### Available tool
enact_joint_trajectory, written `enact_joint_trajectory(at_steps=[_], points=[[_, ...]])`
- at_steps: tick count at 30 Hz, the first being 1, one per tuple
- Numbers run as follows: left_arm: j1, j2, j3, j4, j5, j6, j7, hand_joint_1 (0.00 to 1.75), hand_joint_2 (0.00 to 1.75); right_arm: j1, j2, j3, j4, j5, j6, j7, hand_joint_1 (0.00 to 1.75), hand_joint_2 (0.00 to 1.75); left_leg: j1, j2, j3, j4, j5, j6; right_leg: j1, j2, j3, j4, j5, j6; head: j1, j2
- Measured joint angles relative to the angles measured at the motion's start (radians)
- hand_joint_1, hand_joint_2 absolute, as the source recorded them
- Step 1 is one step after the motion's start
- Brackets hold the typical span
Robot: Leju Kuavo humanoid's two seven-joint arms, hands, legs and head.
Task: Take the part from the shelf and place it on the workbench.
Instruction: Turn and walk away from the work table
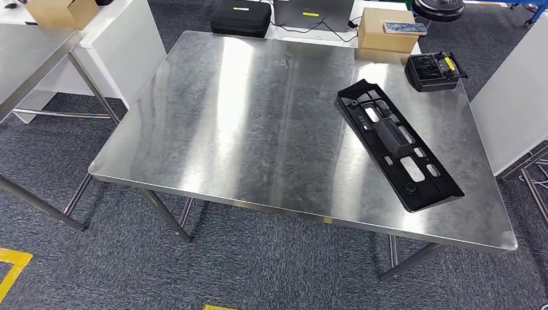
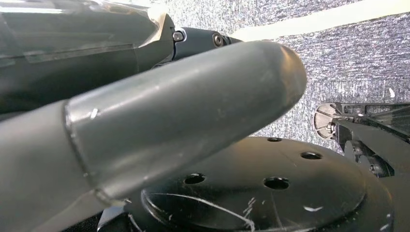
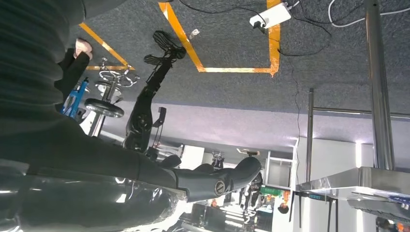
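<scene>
The part (image 1: 397, 145), a long black plastic panel with several cut-outs, lies flat and slantwise on the right half of the steel workbench (image 1: 258, 129). Nothing touches it. In the left wrist view my left hand (image 2: 183, 106) hangs over grey carpet, its thick grey thumb stretched out and the dark fingers beside it, with nothing held. In the right wrist view my right hand (image 3: 145, 179) is empty too. Its dark fingers (image 3: 227, 179) reach out straight, near a corner of the workbench (image 3: 358, 181).
A black controller (image 1: 434, 70) sits at the bench's far right corner. Behind the bench are a cardboard box (image 1: 386, 31), a black case (image 1: 240, 17) and a laptop (image 1: 313, 13). A second table (image 1: 39, 58) stands at the left, a white panel (image 1: 517, 97) at the right.
</scene>
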Motion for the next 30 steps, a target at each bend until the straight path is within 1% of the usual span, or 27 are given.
enact_joint_trajectory(at_steps=[4,6,13,15,17,18,20,22,27,30], points=[[0.0,0.0,0.0,0.001,0.007,0.0,0.0,0.0,0.0,0.009,0.018,-0.035,-0.007,0.003,0.016,0.026,0.0,1.75,0.0,0.0,0.001,0.0,0.0,0.0,-0.001,0.0,0.0,0.0,0.0,0.0,0.0,0.0],[-0.001,-0.002,0.001,0.003,0.009,0.002,0.001,0.0,0.0,0.019,0.053,-0.07,-0.013,0.008,0.023,0.043,0.0,1.75,0.001,0.0,0.002,0.0,-0.001,0.0,-0.001,0.0,0.0,0.0,-0.001,0.0,0.0,0.0],[-0.003,-0.006,0.004,0.004,0.027,0.015,-0.004,0.0,0.0,0.041,0.266,-0.229,-0.033,0.08,0.043,0.076,0.0,1.75,0.004,0.003,0.003,-0.001,-0.003,-0.003,0.001,0.002,0.0,0.0,-0.002,-0.001,0.0,0.0],[-0.005,-0.006,0.007,0.004,0.03,0.023,-0.006,0.0,0.87,0.036,0.327,-0.261,-0.023,0.1,0.065,0.067,0.0,1.75,0.005,0.004,0.003,-0.001,-0.003,-0.004,0.002,0.002,0.001,0.0,-0.002,-0.002,0.0,0.0],[-0.006,-0.006,0.009,0.004,0.03,0.038,-0.003,0.0,1.75,0.025,0.391,-0.277,0.005,0.12,0.078,0.04,0.0,1.75,0.006,0.004,0.004,-0.001,-0.003,-0.005,0.003,0.003,0.001,0.0,-0.002,-0.003,0.0,0.0],[-0.007,-0.006,0.01,0.004,0.03,0.045,-0.003,0.0,1.75,0.017,0.422,-0.282,0.023,0.123,0.08,0.02,0.0,1.75,0.006,0.005,0.004,-0.001,-0.003,-0.005,0.003,0.003,0.001,0.0,-0.002,-0.003,0.0,0.0],[-0.008,-0.006,0.01,0.004,0.031,0.056,-0.006,0.0,0.87,-0.001,0.476,-0.296,0.061,0.111,0.079,-0.024,0.0,1.75,0.006,0.006,0.005,-0.001,-0.003,-0.005,0.003,0.004,0.001,0.0,-0.002,-0.004,0.0,0.0],[-0.008,-0.006,0.01,0.004,0.034,0.061,-0.01,0.0,0.0,-0.016,0.521,-0.31,0.093,0.098,0.083,-0.048,0.0,1.75,0.007,0.006,0.005,-0.001,-0.002,-0.006,0.003,0.004,0.002,0.0,-0.002,-0.004,0.0,0.0],[-0.008,-0.002,0.013,0.004,0.043,0.07,0.004,0.0,0.0,-0.037,0.62,-0.337,0.143,0.066,0.085,-0.053,0.0,1.75,0.007,0.006,0.005,-0.001,-0.002,-0.006,0.004,0.004,0.002,0.001,-0.002,-0.004,0.0,0.0],[-0.008,0.003,0.015,0.004,0.043,0.072,0.012,0.0,0.0,-0.043,0.663,-0.351,0.158,0.04,0.083,-0.068,0.0,1.75,0.007,0.006,0.005,-0.001,-0.002,-0.007,0.004,0.004,0.002,0.001,-0.002,-0.004,0.0,0.0]])
